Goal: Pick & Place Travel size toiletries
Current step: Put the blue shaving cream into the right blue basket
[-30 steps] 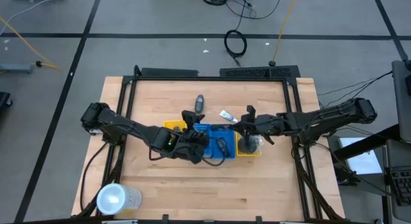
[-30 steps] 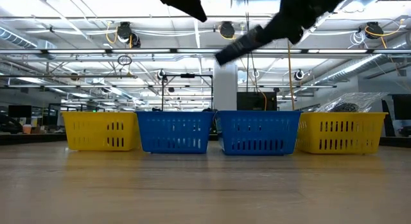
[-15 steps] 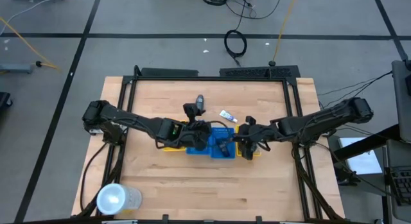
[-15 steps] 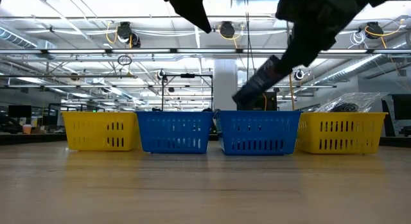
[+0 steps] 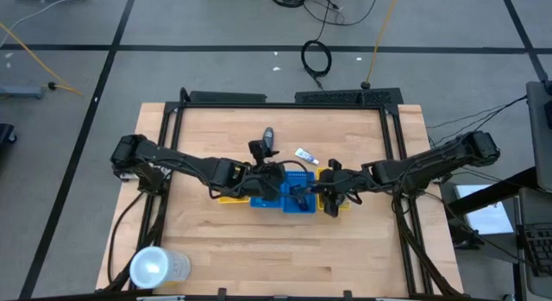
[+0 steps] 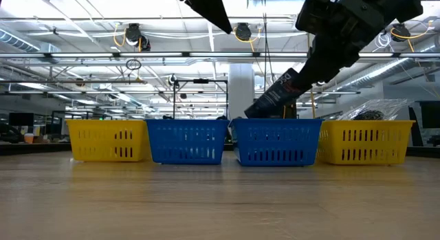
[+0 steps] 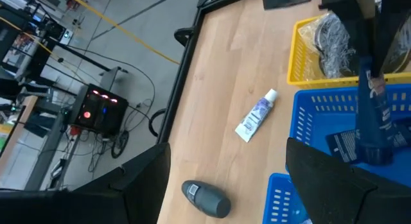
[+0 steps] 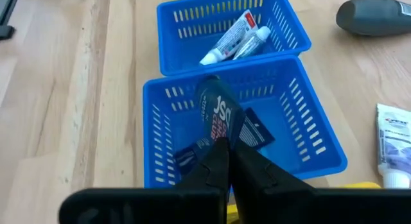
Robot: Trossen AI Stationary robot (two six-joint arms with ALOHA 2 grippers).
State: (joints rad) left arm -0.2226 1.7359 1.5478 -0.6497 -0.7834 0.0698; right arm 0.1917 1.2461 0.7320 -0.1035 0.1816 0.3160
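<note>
Printing on the dark tube (image 8: pixel 221 115) held by the right gripper (image 8: pixel 226 161) is white and red; only fragments resembling "JS" and "CLUB" can be made out. The fingers are pressed together on the tube's upper end, and the tube stands tilted over the near blue basket (image 8: pixel 314 137), its lower end at rim level in the low view. That basket already holds one more dark tube (image 8: pixel 192 156) lying flat. The far blue basket (image 8: pixel 282 25) holds two white tubes (image 8: pixel 234 39), one with red print and a white cap; the lettering is too small to read. A yellow basket (image 7: pixel 297 57) holds a dark mesh puff (image 7: pixel 334 34). On the bare table (image 5: pixel 216 241) lie a white tube with blue print (image 7: pixel 255 116) and a grey bottle (image 7: pixel 207 198), both outside the baskets. The left gripper (image 5: pixel 257 148) hovers with fingers spread wide, holding nothing, near the grey bottle. A clear cup (image 5: pixel 155 267) lies at the table's near left corner.
</note>
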